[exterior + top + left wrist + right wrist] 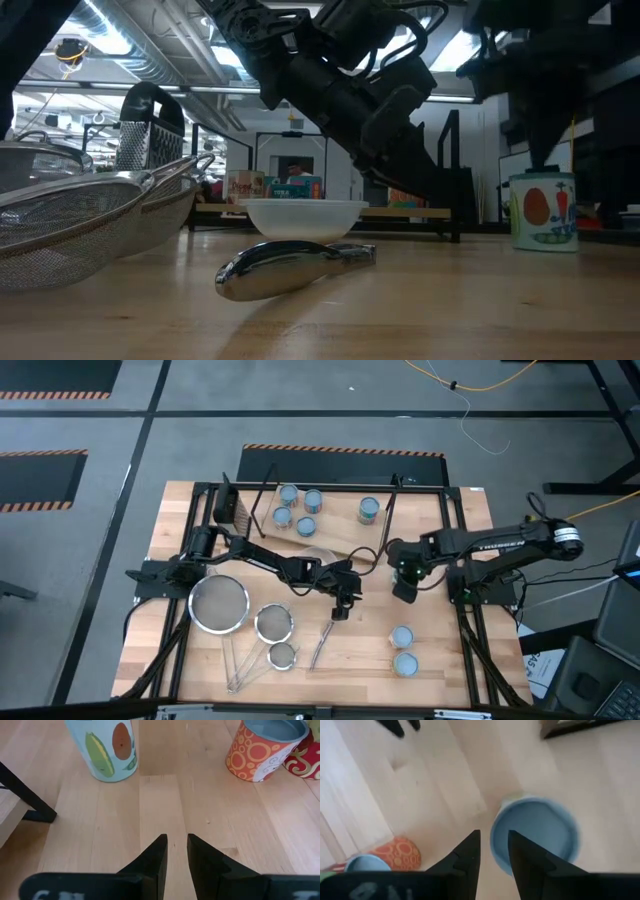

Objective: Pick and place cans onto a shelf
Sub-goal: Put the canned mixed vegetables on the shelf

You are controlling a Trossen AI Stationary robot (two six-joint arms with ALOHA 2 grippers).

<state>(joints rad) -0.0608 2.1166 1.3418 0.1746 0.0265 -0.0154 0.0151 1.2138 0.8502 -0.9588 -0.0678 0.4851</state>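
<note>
The shelf (pixel 340 525) stands at the table's far middle, with several pale-blue-topped cans on it, such as one can (pixel 369 510) at its right. Two more cans (pixel 401 637) (pixel 405 663) stand on the table at the near right. My right gripper (pixel 494 842), fingers shut to a narrow gap, hovers right over another can (pixel 535 835), which stands upright on the table in the low view (pixel 543 210). My left gripper (pixel 177 845) is shut and empty over bare table at the middle (pixel 343 608). My right gripper points down at the pale blue top (pixel 520 840) of the standing can. I cannot tell whether its fingertips touch it. The can is far wider than the gap between the fingers and is not between them.
Three steel mesh strainers (pixel 218 603) (pixel 273 622) (pixel 283 654) lie at the near left, with a metal utensil (pixel 322 645) beside them. A clear bowl (pixel 318 555) stands in front of the shelf. A grater (pixel 228 508) stands at the far left.
</note>
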